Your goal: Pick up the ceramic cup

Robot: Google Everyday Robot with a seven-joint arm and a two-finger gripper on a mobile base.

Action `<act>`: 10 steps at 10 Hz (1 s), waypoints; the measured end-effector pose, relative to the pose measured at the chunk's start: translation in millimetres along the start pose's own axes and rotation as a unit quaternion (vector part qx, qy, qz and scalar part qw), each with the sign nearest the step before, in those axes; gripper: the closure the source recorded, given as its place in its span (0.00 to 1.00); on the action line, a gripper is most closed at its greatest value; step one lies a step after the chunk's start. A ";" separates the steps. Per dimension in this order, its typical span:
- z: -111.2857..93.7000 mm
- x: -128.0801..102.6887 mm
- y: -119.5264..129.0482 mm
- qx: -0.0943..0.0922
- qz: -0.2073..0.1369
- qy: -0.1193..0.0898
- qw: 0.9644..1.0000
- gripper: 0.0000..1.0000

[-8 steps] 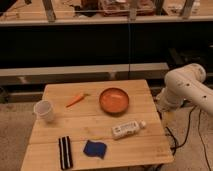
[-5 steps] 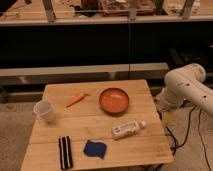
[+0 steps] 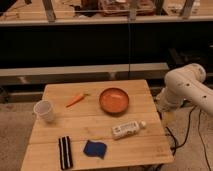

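Note:
The ceramic cup (image 3: 44, 110) is small, white and tapered. It stands upright at the left edge of the wooden table (image 3: 95, 131). My white arm (image 3: 186, 89) hangs folded beside the table's right edge, far from the cup. The gripper itself does not show; it is hidden behind or below the arm's bulk at the right.
On the table lie a carrot (image 3: 76, 100), a wide orange bowl (image 3: 114, 100), a white bottle on its side (image 3: 128, 129), a blue cloth (image 3: 95, 148) and a black striped object (image 3: 65, 152). A dark shelf unit stands behind the table. Cables run on the floor at the right.

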 end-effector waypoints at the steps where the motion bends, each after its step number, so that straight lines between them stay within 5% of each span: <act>1: 0.0 0.0 0.0 0.000 0.000 0.000 1.000 0.20; 8: -0.9 -3.0 -0.4 0.002 -0.004 -0.001 1.000 0.20; 10: -3.5 -27.8 -5.3 0.009 -0.032 -0.005 0.999 0.20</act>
